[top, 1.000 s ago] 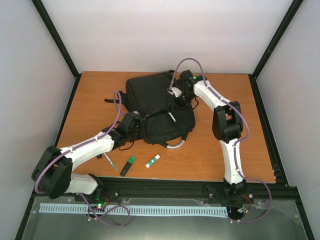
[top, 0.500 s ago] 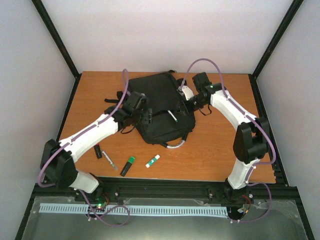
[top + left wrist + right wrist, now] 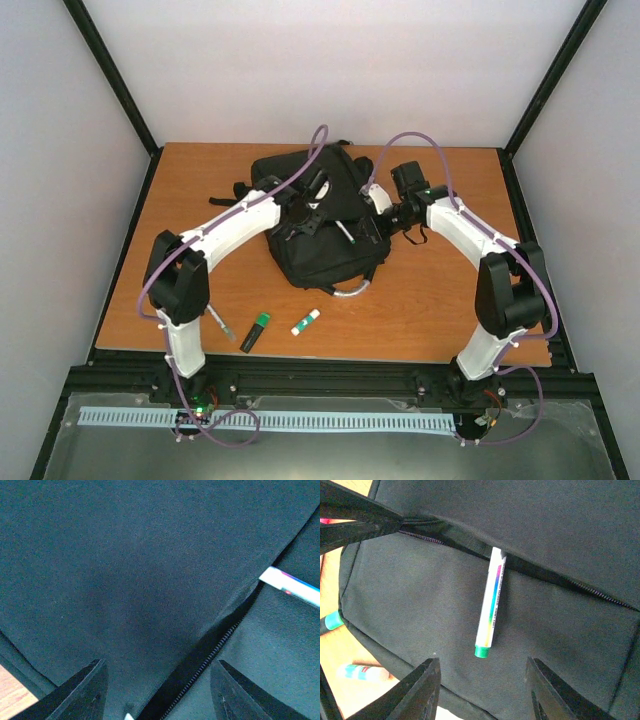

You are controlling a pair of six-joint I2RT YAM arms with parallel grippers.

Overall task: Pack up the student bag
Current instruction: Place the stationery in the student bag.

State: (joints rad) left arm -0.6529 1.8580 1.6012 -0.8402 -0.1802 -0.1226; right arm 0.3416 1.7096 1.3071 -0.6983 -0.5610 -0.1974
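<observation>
The black student bag (image 3: 322,245) lies flat in the middle of the table, its grey handle loop (image 3: 350,290) toward the front. A white pen with a green cap (image 3: 490,605) sticks halfway out of the open zipped pocket (image 3: 445,542); it also shows in the top view (image 3: 345,233). My left gripper (image 3: 303,218) hovers open and empty over the bag, its jaws on either side of the zip line (image 3: 215,650), its own midpoint (image 3: 160,700). My right gripper (image 3: 368,212) is open and empty just above the pen's green end (image 3: 482,690).
On the wood in front of the bag lie a green-and-black highlighter (image 3: 256,331), a white glue stick (image 3: 306,321) and a thin grey pen (image 3: 221,322). Black shoulder straps (image 3: 228,200) trail left of the bag. Black frame posts line the table's edges.
My left arm has swung from the bag's left edge to over its middle. My right gripper has drawn back from the pen, which stays in the pocket opening.
</observation>
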